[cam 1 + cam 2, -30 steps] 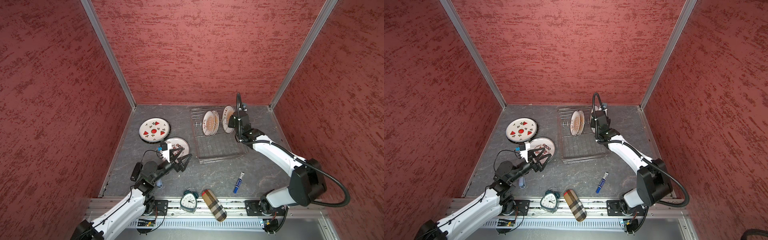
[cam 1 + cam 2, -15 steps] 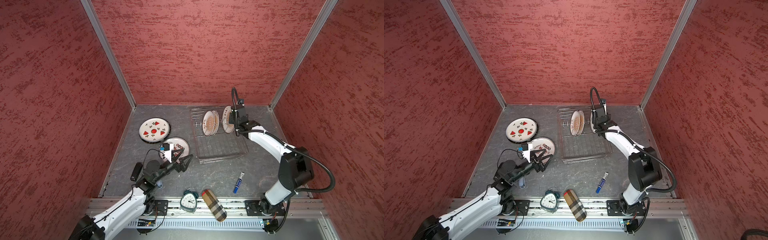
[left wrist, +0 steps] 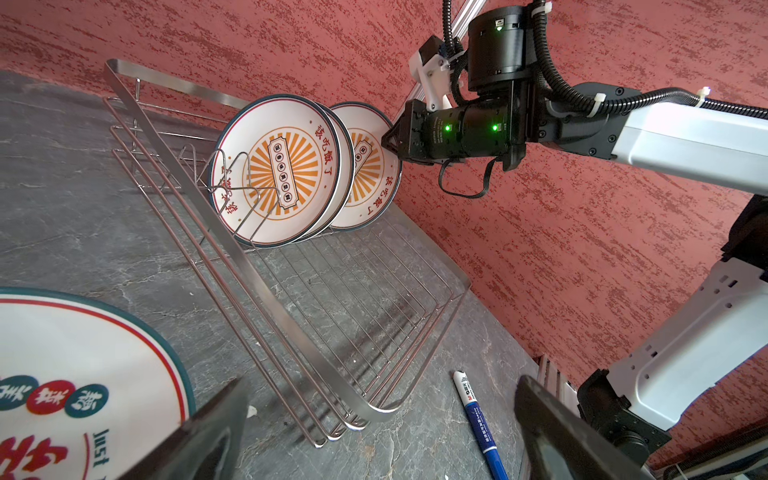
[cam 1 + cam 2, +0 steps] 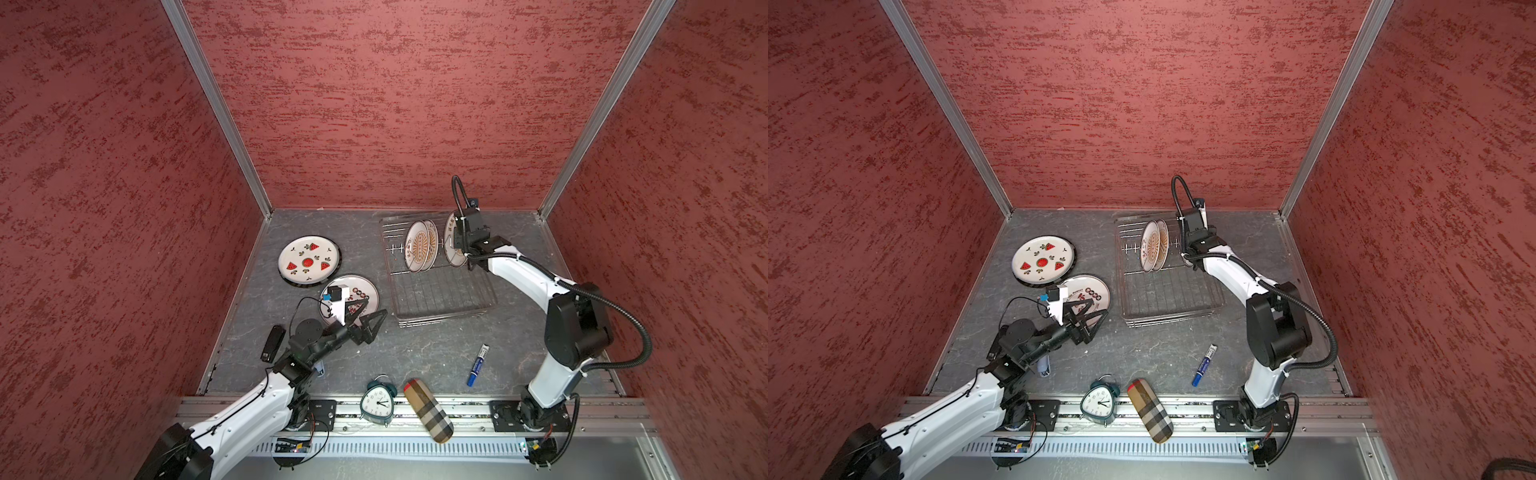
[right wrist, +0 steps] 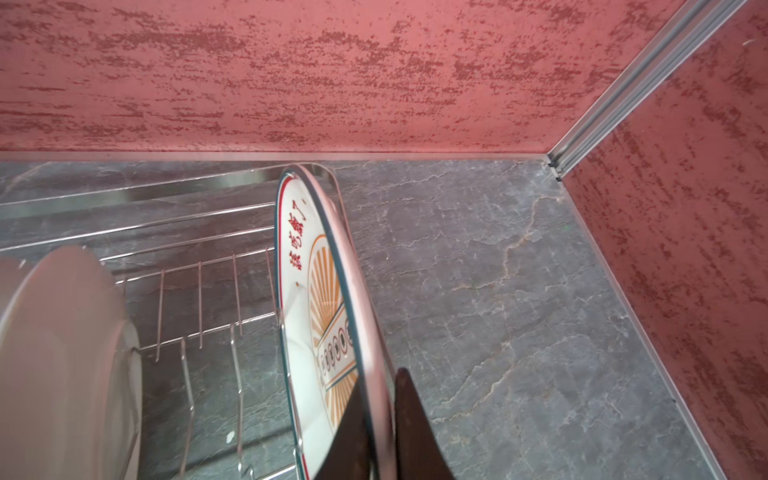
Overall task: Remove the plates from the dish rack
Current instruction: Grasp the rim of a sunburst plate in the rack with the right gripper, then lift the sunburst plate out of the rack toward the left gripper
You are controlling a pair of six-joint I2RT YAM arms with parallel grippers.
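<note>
Three plates (image 4: 417, 247) in dish rack (image 4: 440, 299); right tool (image 5: 378, 399) clamps plate (image 5: 307, 324) marked 該吃飯了; left tool (image 3: 380, 386) wide.

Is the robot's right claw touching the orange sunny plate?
Touching. The right wrist view shows the right gripper with its jaws closed on the rim of the orange plate, one on each side, no gap.

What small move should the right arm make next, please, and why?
Probably lift straight up: the right gripper is shut on the rim of the sunburst plate, which stands on edge at the end of the dish rack, apart from the two other plates, so rising should free it cleanly.
</note>
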